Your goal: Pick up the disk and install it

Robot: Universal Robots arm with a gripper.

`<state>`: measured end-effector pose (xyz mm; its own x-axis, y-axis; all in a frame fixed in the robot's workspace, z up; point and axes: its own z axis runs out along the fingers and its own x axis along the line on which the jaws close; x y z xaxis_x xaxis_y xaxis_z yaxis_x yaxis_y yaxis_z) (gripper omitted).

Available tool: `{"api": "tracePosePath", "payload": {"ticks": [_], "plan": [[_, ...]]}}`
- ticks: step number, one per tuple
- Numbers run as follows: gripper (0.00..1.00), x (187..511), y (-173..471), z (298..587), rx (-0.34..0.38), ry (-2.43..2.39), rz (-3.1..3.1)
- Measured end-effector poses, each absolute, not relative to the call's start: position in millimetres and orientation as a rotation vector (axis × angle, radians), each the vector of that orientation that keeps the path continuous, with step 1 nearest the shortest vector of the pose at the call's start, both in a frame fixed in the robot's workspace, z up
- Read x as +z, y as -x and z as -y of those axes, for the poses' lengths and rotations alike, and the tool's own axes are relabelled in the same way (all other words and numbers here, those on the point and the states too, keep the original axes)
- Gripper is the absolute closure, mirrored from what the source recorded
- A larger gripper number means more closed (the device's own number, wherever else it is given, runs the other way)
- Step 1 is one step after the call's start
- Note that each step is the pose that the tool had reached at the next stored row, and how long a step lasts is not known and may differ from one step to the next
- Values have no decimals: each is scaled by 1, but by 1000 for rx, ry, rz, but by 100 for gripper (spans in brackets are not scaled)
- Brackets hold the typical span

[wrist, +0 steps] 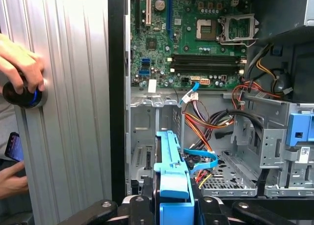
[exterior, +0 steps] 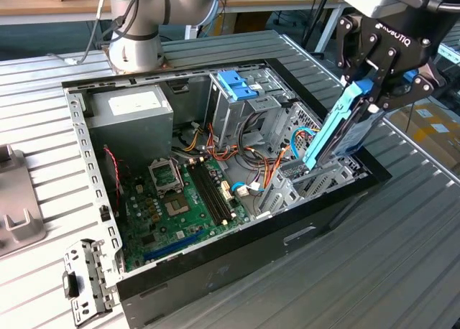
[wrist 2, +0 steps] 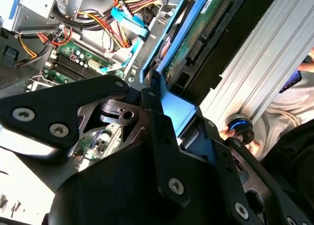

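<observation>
The disk point(exterior: 336, 133), a silver drive in light blue carrier rails, stands steeply tilted at the exterior view's right end of the open computer case point(exterior: 93, 178). My gripper point(exterior: 375, 92) is shut on its upper end. Its lower end reaches down to the grey metal drive bay point(exterior: 298, 182) just inside the case wall. In the second wrist view the disk point(wrist 2: 198, 31) shows its green circuit board underside beyond the gripper point(wrist 2: 169, 107). In the first wrist view the blue carrier of the disk point(wrist: 171, 171) sits between the fingers point(wrist: 147, 185), over the bay point(wrist: 147, 146).
Inside the case are the motherboard point(exterior: 180, 200), a grey power-supply box point(exterior: 133, 113), a drive cage with a blue bracket point(exterior: 237, 85), and orange and blue cables point(exterior: 251, 160). A person's hand point(wrist: 19, 63) holds a black knob point(wrist: 19, 95) beside the case. A loose metal bracket point(exterior: 86, 282) lies outside.
</observation>
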<state>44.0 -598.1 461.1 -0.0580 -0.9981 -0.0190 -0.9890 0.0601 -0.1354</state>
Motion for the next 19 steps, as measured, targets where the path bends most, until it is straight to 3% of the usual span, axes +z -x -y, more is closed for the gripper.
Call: {"api": "tracePosePath", "payload": {"ticks": [19], "plan": [[63, 466, -37, 599, -138, 1967, -2313]]}}
